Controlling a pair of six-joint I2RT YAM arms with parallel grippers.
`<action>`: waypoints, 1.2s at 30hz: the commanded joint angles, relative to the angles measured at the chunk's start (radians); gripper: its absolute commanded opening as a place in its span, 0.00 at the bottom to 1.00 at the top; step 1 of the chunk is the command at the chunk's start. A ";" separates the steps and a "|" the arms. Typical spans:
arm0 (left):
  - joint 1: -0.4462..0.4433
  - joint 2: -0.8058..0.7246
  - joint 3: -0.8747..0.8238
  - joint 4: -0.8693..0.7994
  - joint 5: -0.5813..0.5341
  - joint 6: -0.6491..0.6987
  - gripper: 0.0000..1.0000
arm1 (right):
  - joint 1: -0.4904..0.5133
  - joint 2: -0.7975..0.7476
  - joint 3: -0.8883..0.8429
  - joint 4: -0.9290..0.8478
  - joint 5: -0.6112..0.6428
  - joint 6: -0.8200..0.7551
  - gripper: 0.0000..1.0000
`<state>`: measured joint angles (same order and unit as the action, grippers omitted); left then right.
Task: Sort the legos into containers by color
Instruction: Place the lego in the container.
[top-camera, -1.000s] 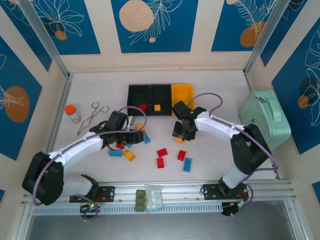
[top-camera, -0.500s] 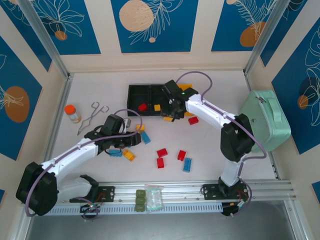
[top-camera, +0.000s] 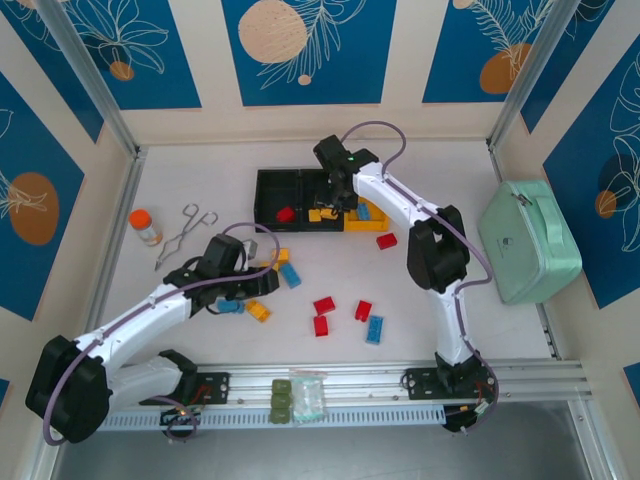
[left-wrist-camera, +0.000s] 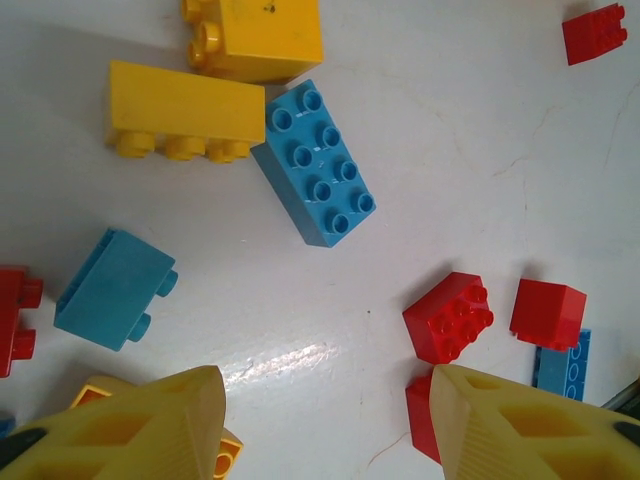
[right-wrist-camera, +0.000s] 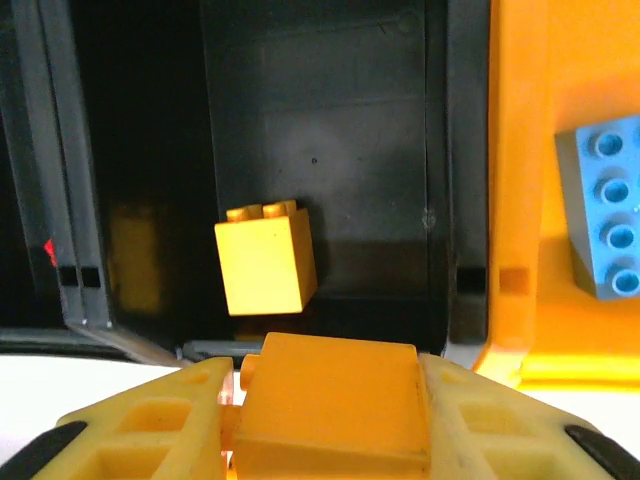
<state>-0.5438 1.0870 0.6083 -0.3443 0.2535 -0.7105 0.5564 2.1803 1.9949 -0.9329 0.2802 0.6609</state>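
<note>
- The right gripper (right-wrist-camera: 328, 385) is clamping a yellow brick (right-wrist-camera: 330, 420) between its two fingers and is hanging over the near edge of the middle bin of the containers (top-camera: 262, 200).
- A second yellow brick (right-wrist-camera: 265, 262) is lying on the floor of that middle black bin, just beyond the clamped one.
- A blue brick (right-wrist-camera: 605, 215) is sitting in the yellow bin at the right end of the containers, and a red brick (top-camera: 286, 213) is sitting in the black bin at the left end.
- Another red piece (top-camera: 386, 240) is lying on the table (top-camera: 200, 170), just outside the near right corner of the containers.
- The left gripper (left-wrist-camera: 325, 378) is hovering with its fingers apart and nothing between them, to the near left of the containers.
- Ahead of its fingers an oblong blue brick (left-wrist-camera: 315, 165) is lying studs up, touching an oblong yellow brick (left-wrist-camera: 185, 125).
- The loose legos (top-camera: 324, 305), in red, blue and yellow, are lying scattered on the table on the near side of the containers, apart from them.
- A mint-green case (top-camera: 530, 240) is resting well to the right of the containers.
- An orange-capped bottle (top-camera: 146, 226) and metal tongs (top-camera: 185, 232) are lying to the left of them.
</note>
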 joint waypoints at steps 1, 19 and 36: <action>-0.007 -0.017 -0.011 -0.014 -0.013 -0.013 0.56 | 0.002 0.057 0.081 -0.078 0.041 -0.017 0.39; -0.008 -0.048 -0.029 -0.021 -0.023 -0.017 0.57 | 0.025 0.204 0.287 -0.172 0.127 -0.040 0.52; -0.007 -0.081 -0.004 -0.092 -0.112 -0.027 0.57 | 0.077 -0.075 0.025 -0.017 0.077 -0.048 0.53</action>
<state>-0.5446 1.0214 0.5896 -0.3893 0.1852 -0.7292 0.6186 2.2292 2.0834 -1.0126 0.3855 0.6239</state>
